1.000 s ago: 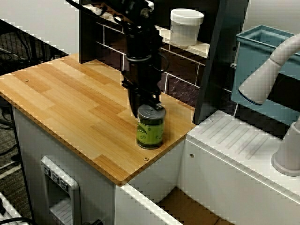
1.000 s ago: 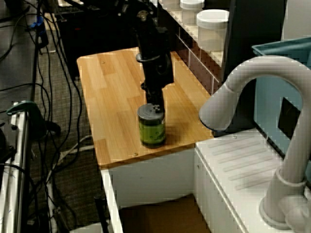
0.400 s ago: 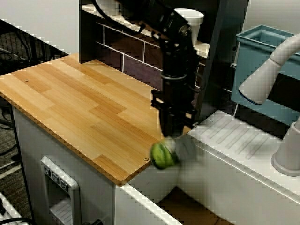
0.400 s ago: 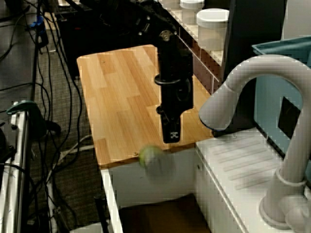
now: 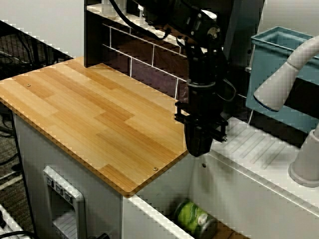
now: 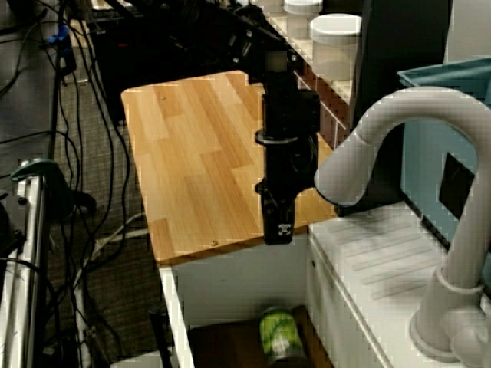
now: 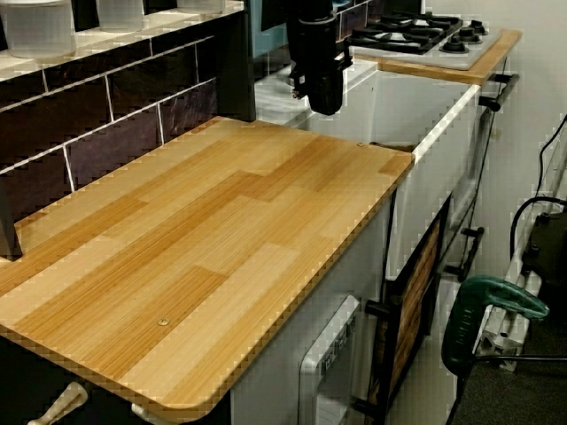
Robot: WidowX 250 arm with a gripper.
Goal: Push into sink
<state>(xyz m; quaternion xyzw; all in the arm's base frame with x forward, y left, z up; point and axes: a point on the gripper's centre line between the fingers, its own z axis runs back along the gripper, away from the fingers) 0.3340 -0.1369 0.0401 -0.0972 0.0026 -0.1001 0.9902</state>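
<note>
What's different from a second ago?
The green can went off the wooden counter edge and now lies on its side in the sink. The claw swept toward the sink and hangs past the counter corner, holding nothing. The faucet is unchanged.

Even, diffuse indoor light is seen in all three views, without glare. The wooden countertop (image 5: 89, 109) is rendered sharply; jagged edges are shown. The black arm (image 6: 285, 146) is left nearly featureless.

Black jointed arm (image 5: 202, 74), black cables
</note>
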